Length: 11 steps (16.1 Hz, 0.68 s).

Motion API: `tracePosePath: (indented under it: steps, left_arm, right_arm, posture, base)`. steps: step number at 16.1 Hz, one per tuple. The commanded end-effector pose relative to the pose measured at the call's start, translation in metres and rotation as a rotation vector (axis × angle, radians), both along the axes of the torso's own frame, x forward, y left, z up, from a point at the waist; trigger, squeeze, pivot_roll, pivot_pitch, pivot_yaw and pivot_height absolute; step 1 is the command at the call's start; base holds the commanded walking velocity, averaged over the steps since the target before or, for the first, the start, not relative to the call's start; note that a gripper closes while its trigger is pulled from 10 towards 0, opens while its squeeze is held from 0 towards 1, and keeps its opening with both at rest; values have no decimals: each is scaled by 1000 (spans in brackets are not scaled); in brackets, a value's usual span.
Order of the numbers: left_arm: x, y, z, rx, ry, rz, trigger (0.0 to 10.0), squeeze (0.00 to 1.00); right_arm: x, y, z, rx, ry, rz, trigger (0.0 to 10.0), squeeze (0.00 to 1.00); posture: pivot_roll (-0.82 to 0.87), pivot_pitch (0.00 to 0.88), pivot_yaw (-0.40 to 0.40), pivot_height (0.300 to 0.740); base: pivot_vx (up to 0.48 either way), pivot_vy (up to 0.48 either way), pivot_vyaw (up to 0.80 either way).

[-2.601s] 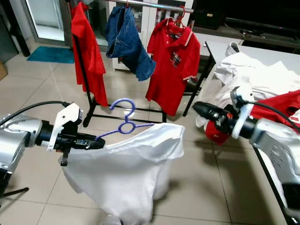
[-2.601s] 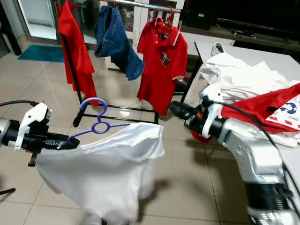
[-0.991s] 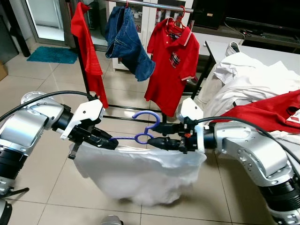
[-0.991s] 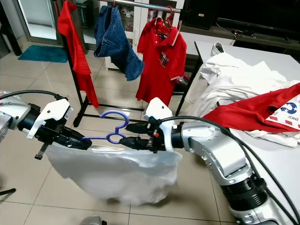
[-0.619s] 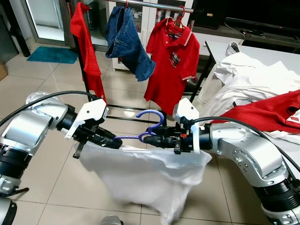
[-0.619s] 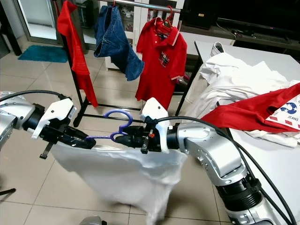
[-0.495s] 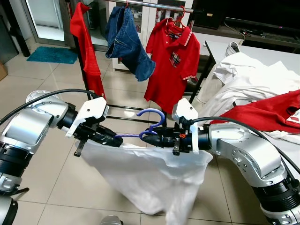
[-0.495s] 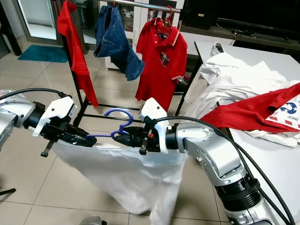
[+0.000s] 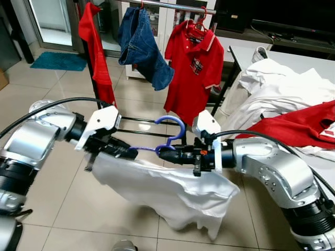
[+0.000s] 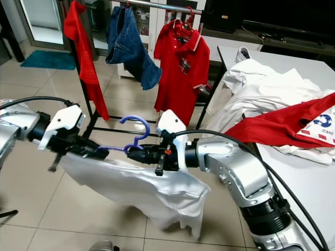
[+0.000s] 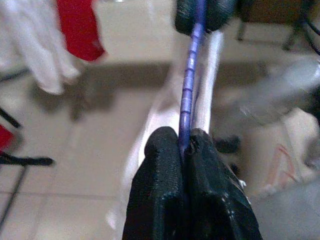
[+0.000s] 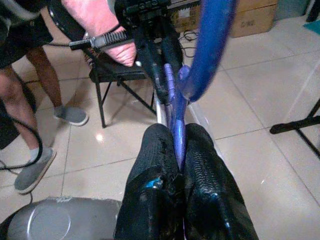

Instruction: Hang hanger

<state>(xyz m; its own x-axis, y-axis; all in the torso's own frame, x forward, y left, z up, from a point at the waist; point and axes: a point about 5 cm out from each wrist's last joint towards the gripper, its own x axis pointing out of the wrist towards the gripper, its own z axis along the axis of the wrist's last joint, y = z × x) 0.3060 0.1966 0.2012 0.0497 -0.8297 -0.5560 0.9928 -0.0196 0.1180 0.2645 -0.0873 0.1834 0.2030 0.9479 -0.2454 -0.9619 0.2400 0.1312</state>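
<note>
You are looking at a thin blue-purple plastic hanger (image 9: 166, 137) being held in mid-air above the tiled floor (image 9: 47, 99), in front of a clothes rack (image 9: 167, 5). Its rounded hook is curving upward, and its slim, ribbed bar is running roughly level, lengthwise from your left to your right between the two arms. A soft white shirt (image 9: 167, 191) is draping from the bar, sagging in loose folds and hanging lower toward the right.

Your left gripper (image 9: 129, 153) is pinching the left end of the bar; in the left wrist view its black rubbery fingers (image 11: 160, 190) are pressing together on the bar, jaws clamped on it. Your right gripper (image 9: 166, 154) is holding the hanger just under the hook; in the right wrist view its textured black fingers (image 12: 202, 175) are squeezing the blue plastic between them, jaws closed on it. The two grippers are sitting close to each other along the bar.

Behind the hanger, the rack's metal rail is carrying a red polo shirt (image 9: 193, 68), a pair of blue denim shorts (image 9: 141, 47) and another red garment (image 9: 97, 52) at its left end. To your right, a white table (image 10: 309, 183) is holding a rumpled heap of white clothes (image 9: 277, 89) with a red garment (image 10: 282, 125) lying across it. A teal mat (image 9: 57, 61) is lying on the floor far to the left. In the right wrist view, a person's legs and grey shoes (image 12: 30, 167) are showing beside a black folding chair (image 12: 115, 80).
</note>
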Motion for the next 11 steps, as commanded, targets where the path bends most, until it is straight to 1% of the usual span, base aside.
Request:
tracePosePath:
  steps: [1,2,4,5,6,9,10,11]
  left_arm:
    - [9,1,22,-103,-89,36,10000,808]
    - [9,4,24,-123,-68,31,10000,1000]
    - [7,5,28,-147,-62,10,10000,1000]
    - [8,4,34,-178,-89,11,10000,812]
    - [8,2,39,-217,-75,12,10000,0]
    - [5,-3,46,-289,-60,-10,10000,0]
    - [3,-4,42,-274,-39,-9,10000,0]
    - [3,-3,40,-274,-45,1,10000,0]
  right_arm:
    - [-1,-2,-1,18,33,20,0,0]
    - [-1,-3,-2,17,34,18,0,0]
    - [-1,-5,-2,14,36,13,0,0]
    - [-1,-8,-4,2,36,6,0,0]
    - [-1,-12,-7,-16,42,-9,0,0]
    - [-2,-18,-17,-56,57,-39,0,0]
    - [-4,-18,-19,-59,67,-44,0,0]
    - [-5,-18,-22,-61,77,-53,0,0]
  posture:
    - [138,0,-73,740]
    - [136,0,-73,740]
    - [136,0,-73,740]
    - [136,0,-74,740]
    - [136,0,-72,740]
    - [142,0,-73,740]
    - [144,0,-74,740]
    - [144,0,-77,740]
  base:
    - [0,0,0]
    - [0,0,0]
    - [0,0,0]
    - [0,0,0]
    - [0,0,0]
    - [0,0,0]
    - [0,0,0]
    - [0,0,0]
